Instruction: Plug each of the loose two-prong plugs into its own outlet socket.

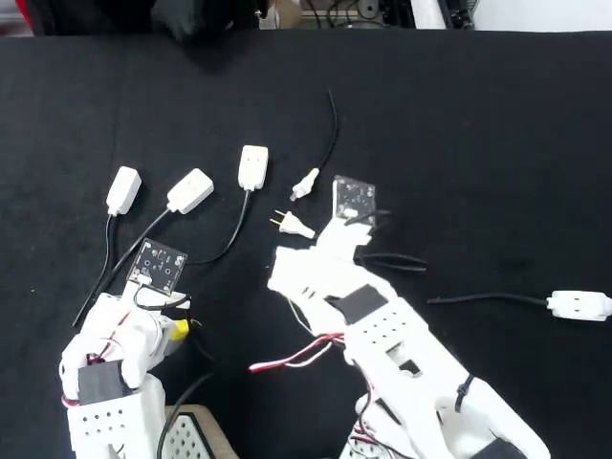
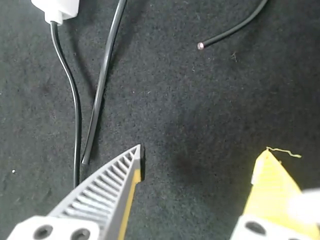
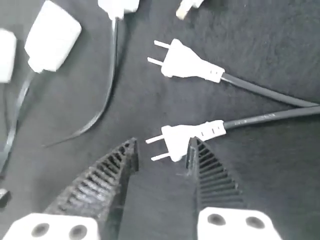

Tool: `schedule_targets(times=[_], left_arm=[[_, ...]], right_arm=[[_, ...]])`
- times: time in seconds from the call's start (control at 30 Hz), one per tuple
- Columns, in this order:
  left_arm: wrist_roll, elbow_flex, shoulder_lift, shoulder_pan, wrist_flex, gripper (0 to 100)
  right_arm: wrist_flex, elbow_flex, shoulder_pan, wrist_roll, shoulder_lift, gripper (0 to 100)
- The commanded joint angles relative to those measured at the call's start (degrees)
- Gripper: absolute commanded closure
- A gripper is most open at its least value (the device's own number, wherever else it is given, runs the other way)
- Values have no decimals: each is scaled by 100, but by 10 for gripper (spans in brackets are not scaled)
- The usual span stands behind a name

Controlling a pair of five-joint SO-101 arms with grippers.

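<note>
A white two-prong plug (image 3: 186, 136) lies on the black cloth below the fingertips of my right gripper (image 3: 162, 145), which is open. A second plug (image 3: 187, 62) (image 1: 292, 224) lies just beyond, and a third (image 1: 304, 184) farther on. Three white sockets (image 1: 123, 189), (image 1: 190, 191), (image 1: 252, 167) lie in a row at the back left, and another (image 1: 580, 304) lies at the far right. My left gripper (image 2: 202, 150) hangs open over bare cloth near the front left, holding nothing, with one socket (image 2: 57, 9) beyond it.
Thin black cables (image 2: 102, 75) run from the sockets toward the left arm, one with a cut end (image 2: 200, 46). The plugs' cables (image 3: 270, 105) trail to the right. A black cloth (image 1: 478, 143) covers the table, with free room at the back right.
</note>
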Motion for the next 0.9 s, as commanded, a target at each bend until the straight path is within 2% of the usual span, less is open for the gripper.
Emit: schedule_targets(times=[0.0, 0.13, 0.43, 0.6, 0.77, 0.87], left_arm=[[44, -22, -9, -66, -132, 657], [44, -22, -9, -66, -132, 657], [44, -22, -9, -66, -132, 657], [44, -22, -9, -66, -132, 657], [44, -22, -9, -66, -132, 657], [44, -22, -9, -66, -132, 657]], right_arm=[[-79, -303, 141, -308, 365, 832], [-589, -347, 325, -536, 1086, 835], [-413, -1130, 316, -818, 2360, 836], [-413, -1209, 290, -818, 2519, 837], [-457, -1209, -44, -765, 2563, 923], [-457, -1253, -44, -756, 2571, 921]])
